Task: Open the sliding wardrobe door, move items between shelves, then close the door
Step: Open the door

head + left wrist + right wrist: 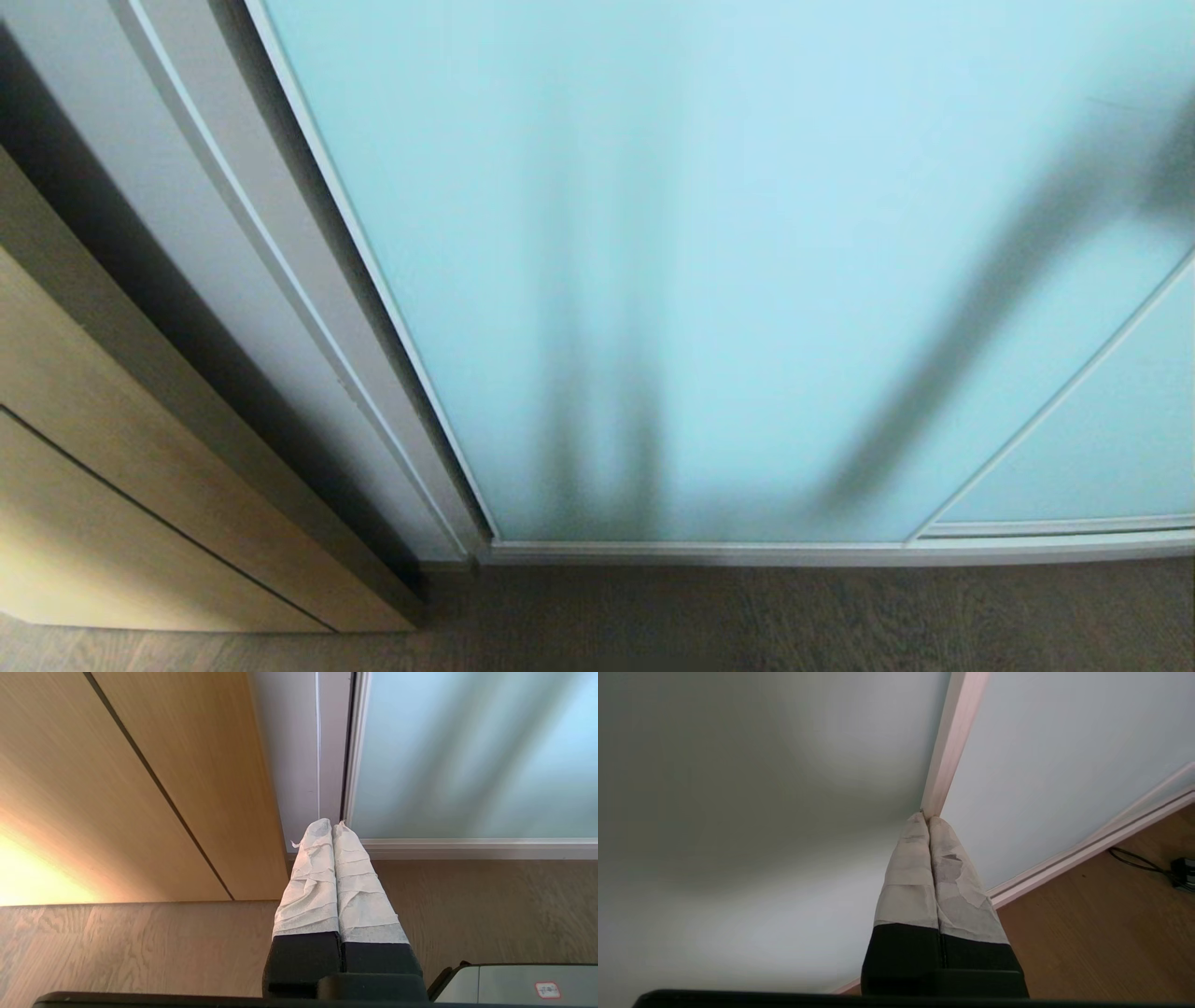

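You are risking a slip here: the right gripper [928, 820] is presenting closed, cloth-wrapped fingertips to the narrow frame strip between two panels, and if they come off it they may skate across the panel without shifting it. Pushing hard on glass instead of frame may also flex the panel. The sliding door [709, 261] is standing shut, filling the far side of the scene, its bottom rail meeting the floor [747, 616]. The right fingertips are pointing at the frame strip [948, 746] between two panels; contact cannot be confirmed. The left gripper [332, 826] is waiting closed and empty, low beside the wooden cabinet [140, 788].
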Controlling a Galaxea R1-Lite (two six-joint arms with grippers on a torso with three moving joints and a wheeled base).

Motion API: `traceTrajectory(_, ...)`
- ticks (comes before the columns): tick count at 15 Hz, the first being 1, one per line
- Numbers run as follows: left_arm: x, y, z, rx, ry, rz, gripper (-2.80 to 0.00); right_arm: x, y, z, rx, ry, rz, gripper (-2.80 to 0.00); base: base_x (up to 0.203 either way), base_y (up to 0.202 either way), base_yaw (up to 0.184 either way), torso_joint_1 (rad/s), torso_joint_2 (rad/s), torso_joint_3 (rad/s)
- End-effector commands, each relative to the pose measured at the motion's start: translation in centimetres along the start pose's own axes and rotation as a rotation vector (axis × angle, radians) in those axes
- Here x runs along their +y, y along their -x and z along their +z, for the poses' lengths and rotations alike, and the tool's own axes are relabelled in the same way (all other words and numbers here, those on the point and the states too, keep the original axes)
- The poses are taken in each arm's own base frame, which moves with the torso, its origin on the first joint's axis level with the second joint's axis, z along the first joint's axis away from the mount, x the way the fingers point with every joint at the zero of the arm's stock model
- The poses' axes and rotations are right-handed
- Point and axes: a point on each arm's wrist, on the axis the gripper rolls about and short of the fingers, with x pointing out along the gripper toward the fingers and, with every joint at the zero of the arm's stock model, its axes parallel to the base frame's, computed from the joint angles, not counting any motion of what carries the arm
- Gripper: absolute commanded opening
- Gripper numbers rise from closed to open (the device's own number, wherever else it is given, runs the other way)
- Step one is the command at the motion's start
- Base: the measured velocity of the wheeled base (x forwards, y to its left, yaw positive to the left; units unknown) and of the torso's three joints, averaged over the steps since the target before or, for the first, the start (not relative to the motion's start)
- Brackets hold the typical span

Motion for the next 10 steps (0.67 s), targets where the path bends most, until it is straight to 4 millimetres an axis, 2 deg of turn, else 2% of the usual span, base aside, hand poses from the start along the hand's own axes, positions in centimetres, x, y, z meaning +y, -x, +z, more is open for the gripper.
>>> traceTrajectory(1,0.0,0.0,0.0,0.0,0.0,0.0,-2.8,0.1,-0.4,-0.1,-0.004,-0.001,0.003,-2.8,0.0,0.0,0.0,0.0,0.0,0.0)
traceTrajectory(4,0.0,0.0,0.0,0.002,0.0,0.0,-2.8,-0.6,-0.3,0.3,-0.018,0.0,-0.017,-2.8,0.0,0.0,0.0,0.0,0.0,0.0)
traceTrajectory(10,0.0,0.0,0.0,0.0,0.0,0.0,-2.8,-3.2,-1.0,0.8,-0.034,0.009,-0.093,-2.8,0.0,0.0,0.0,0.0,0.0,0.0)
